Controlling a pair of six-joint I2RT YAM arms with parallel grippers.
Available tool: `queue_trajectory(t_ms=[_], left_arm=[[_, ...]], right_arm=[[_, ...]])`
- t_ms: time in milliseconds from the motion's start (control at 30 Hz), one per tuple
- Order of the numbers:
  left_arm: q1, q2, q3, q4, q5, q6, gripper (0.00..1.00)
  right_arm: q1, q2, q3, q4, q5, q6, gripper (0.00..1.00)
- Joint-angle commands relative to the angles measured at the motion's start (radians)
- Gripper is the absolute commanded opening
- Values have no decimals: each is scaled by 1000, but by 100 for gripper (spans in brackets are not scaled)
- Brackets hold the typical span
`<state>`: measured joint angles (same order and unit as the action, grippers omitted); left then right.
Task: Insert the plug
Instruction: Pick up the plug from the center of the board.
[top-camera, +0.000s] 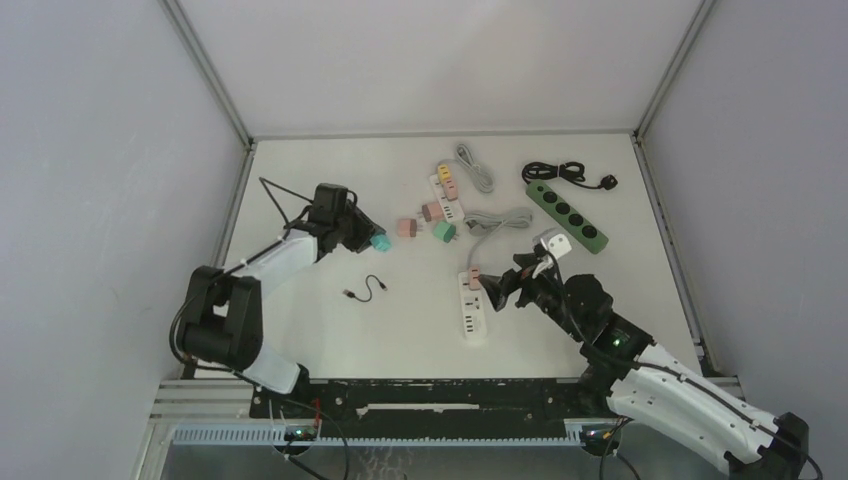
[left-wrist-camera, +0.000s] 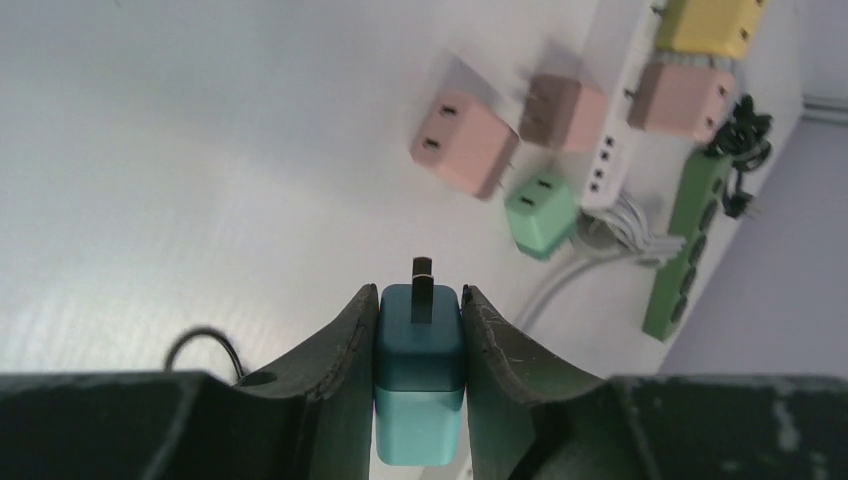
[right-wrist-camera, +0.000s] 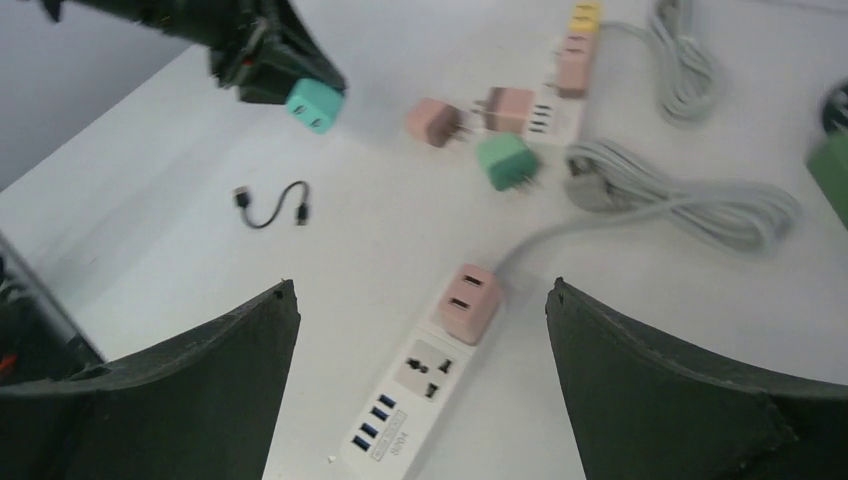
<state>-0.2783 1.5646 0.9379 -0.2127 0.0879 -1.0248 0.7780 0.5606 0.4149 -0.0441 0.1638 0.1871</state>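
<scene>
We look down on a white table (top-camera: 400, 345). Closest to the near edge, a little right of its middle, the right gripper (right-wrist-camera: 422, 292) hangs with its fingers spread wide and nothing between them. Under it lies a white strip (top-camera: 472, 318), running from near to far. It shows a row of small ports, one free socket, and a pink plug (right-wrist-camera: 468, 303) seated at its far end. A grey cord (top-camera: 500, 220) leaves that end and lies bundled farther back.

Left of the strip and apart from it, a short black cable (right-wrist-camera: 303, 212) lies curled on the table.

Farther back, toward the left edge, the left gripper (left-wrist-camera: 420, 300) is clenched on a teal plug (top-camera: 380, 243), pressing its two sides. The plug's metal prongs stick out past the fingertips. The plug is well apart from the white strip.

Beyond it, near the table's middle, two loose pink plugs (left-wrist-camera: 465, 150) and a green plug (left-wrist-camera: 540, 212) lie close together. Just behind them is a second strip (left-wrist-camera: 610, 150), also white, carrying a pinkish plug and a yellow one.

Toward the far right corner, a green strip (top-camera: 567, 215) lies slanted, with its black cord (top-camera: 555, 172) bundled at the far end.
</scene>
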Motion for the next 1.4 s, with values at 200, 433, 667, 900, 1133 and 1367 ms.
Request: queue_trajectory(t_ms=[200, 433, 667, 900, 1133, 1367], left_arm=[[-73, -327, -138, 70, 101, -53, 0], [-149, -535, -224, 47, 19, -162, 0], [-199, -701, -261, -4, -49, -299, 0], [-263, -741, -265, -52, -55, -397, 0], [-309, -763, -273, -57, -75, -479, 0], [-335, -798, -294, -56, -120, -534, 1]], right_arm=[[194, 127, 148, 144, -82, -279, 100], [367, 245, 170, 322, 10, -514, 100], [493, 439, 189, 509, 105, -827, 100], [549, 575, 217, 672, 165, -1029, 100], [553, 696, 281, 686, 154, -1129, 95], [546, 769, 314, 690, 152, -1170, 82]])
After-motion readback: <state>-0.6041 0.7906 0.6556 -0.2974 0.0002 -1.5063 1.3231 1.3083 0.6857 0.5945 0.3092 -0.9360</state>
